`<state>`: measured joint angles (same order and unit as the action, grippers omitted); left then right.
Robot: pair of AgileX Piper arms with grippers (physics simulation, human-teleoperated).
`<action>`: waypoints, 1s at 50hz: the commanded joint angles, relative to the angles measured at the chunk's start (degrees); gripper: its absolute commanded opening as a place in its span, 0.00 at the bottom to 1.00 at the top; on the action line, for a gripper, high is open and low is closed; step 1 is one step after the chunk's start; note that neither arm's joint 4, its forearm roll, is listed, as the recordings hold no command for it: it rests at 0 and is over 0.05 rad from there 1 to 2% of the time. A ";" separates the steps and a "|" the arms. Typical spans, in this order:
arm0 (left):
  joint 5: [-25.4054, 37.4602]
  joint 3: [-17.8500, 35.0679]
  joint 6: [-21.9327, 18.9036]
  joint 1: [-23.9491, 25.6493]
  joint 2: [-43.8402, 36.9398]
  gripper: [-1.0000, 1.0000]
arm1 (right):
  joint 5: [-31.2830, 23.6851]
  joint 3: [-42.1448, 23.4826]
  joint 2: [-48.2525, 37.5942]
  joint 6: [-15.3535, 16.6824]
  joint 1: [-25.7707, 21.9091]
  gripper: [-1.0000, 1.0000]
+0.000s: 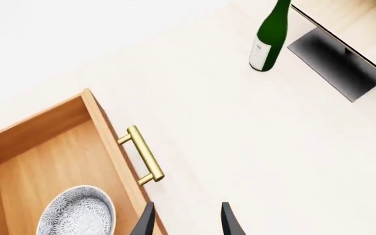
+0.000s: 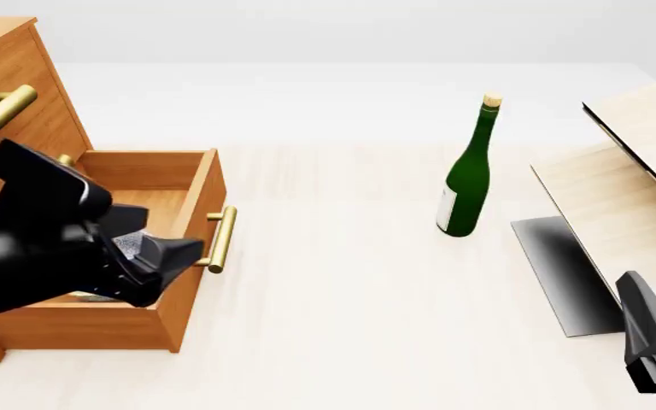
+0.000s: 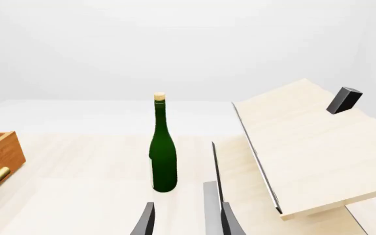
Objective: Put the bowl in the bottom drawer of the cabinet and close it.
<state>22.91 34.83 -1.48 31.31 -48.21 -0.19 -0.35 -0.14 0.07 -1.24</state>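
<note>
so the speckled white bowl (image 1: 77, 211) is already in the open orange-brown wooden bottom drawer (image 1: 103, 128), and my left gripper (image 1: 186, 220), fingers apart and empty, sits just beside its brass bar handle (image 1: 143, 154), whose long axis runs across my push line

A white tabletop (image 2: 351, 316) fills the scene, running back to a plain white-grey backdrop with no visible walls or windows. The light is soft and even. At the right, tilted pale wooden boards (image 2: 635, 196) stand beside a flat dark-grey plate on the table. A tall green glass bottle with a cork (image 2: 468, 171) stands upright nearby.
</note>
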 commanded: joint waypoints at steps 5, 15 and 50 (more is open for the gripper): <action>-4.32 -2.58 -3.60 -0.20 -3.89 1.00 | 0.01 -0.01 -0.03 0.00 0.02 1.00; -6.12 -3.57 -6.45 0.58 -5.27 1.00 | 0.01 -0.01 -0.03 0.00 0.02 1.00; -12.16 -5.61 -8.91 5.66 -12.11 1.00 | 0.01 -0.01 -0.03 0.00 0.02 1.00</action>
<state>13.48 31.33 -10.38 36.61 -57.19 -0.19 -0.35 -0.14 0.07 -1.24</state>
